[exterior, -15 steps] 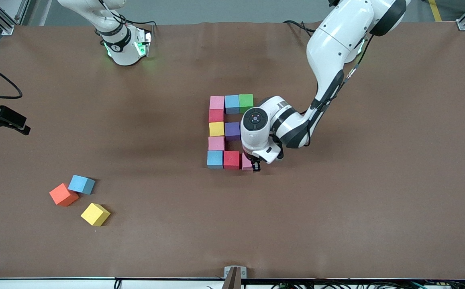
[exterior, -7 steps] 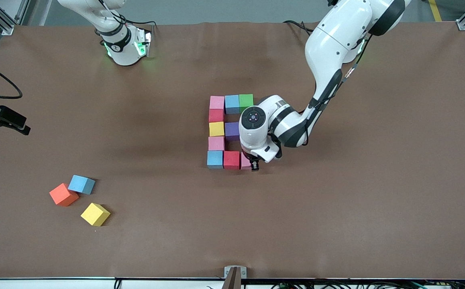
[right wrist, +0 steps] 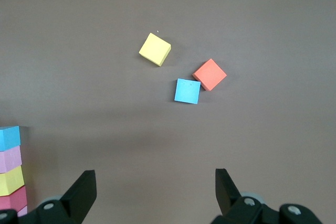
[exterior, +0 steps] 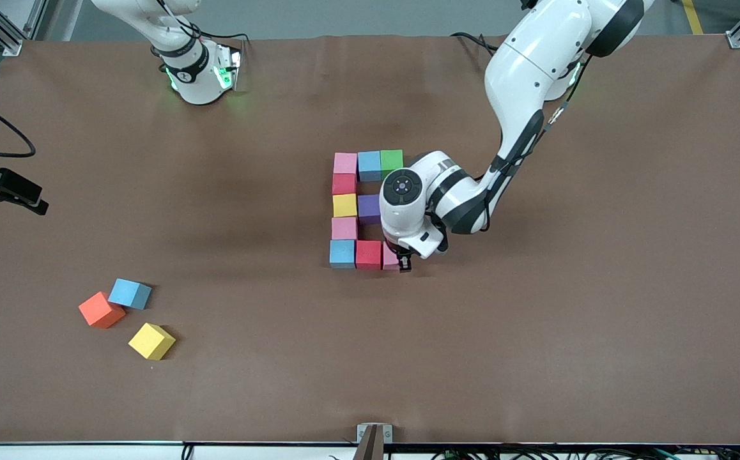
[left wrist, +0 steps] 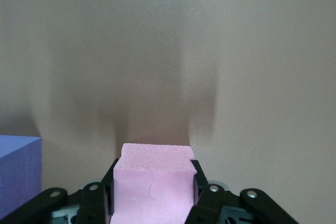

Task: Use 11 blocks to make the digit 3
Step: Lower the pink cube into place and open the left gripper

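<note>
The left gripper [exterior: 403, 263] is down at the table, its fingers [left wrist: 202, 200] clamped on a pink cube [exterior: 390, 257] that sits just beside the red cube [exterior: 368, 253] at the end of the figure's row nearest the front camera. That row starts with a light blue cube [exterior: 342, 253]; from it a column runs away from the camera through a pink cube [exterior: 344, 228], a yellow cube [exterior: 344, 205], a red cube [exterior: 344, 184] and a pink cube [exterior: 345, 163], which heads the farthest row with a light blue cube [exterior: 369, 164] and a green cube [exterior: 392, 160]. A purple cube [exterior: 369, 207] touches the yellow one; the arm hides the spot next to it. The right gripper [right wrist: 155, 195] waits with fingers spread wide, high over the table near the right arm's end, where an orange cube [exterior: 101, 310], a blue cube [exterior: 130, 293] and a yellow cube [exterior: 151, 340] lie loose
</note>
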`<state>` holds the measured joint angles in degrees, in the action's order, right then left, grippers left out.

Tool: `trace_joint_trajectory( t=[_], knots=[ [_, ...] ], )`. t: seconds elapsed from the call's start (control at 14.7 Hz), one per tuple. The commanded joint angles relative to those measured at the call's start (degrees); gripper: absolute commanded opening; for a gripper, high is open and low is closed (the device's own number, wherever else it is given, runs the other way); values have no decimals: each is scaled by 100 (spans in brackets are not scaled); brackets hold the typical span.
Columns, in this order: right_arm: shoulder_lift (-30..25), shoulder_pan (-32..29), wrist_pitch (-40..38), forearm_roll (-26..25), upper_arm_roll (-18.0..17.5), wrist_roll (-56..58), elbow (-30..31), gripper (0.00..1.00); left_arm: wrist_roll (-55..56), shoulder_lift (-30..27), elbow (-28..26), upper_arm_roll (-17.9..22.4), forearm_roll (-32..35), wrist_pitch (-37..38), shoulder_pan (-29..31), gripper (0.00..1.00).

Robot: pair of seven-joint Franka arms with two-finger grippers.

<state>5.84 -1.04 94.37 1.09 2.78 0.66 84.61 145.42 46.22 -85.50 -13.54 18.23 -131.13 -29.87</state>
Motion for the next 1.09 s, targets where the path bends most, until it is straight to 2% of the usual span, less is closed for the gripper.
trace_joint_trajectory(
  t=[0.0,0.14,0.61,1.02],
  knots=[
    [-39,-107,-7,-74,-76,22,47,100,65,186,147,44,84,-27,-80,41],
    [-39,-107,2,-65,-76,22,47,100,56,186,165,44,84,-27,-71,100],
    [-39,-89,11,-65,-76,31,47,100,12,-16,261,44,111,78,-72,100],
    [-39,-81,-6,-65,-76,31,47,100,-390,-639,332,-52,102,1026,-37,100]
  ],
)
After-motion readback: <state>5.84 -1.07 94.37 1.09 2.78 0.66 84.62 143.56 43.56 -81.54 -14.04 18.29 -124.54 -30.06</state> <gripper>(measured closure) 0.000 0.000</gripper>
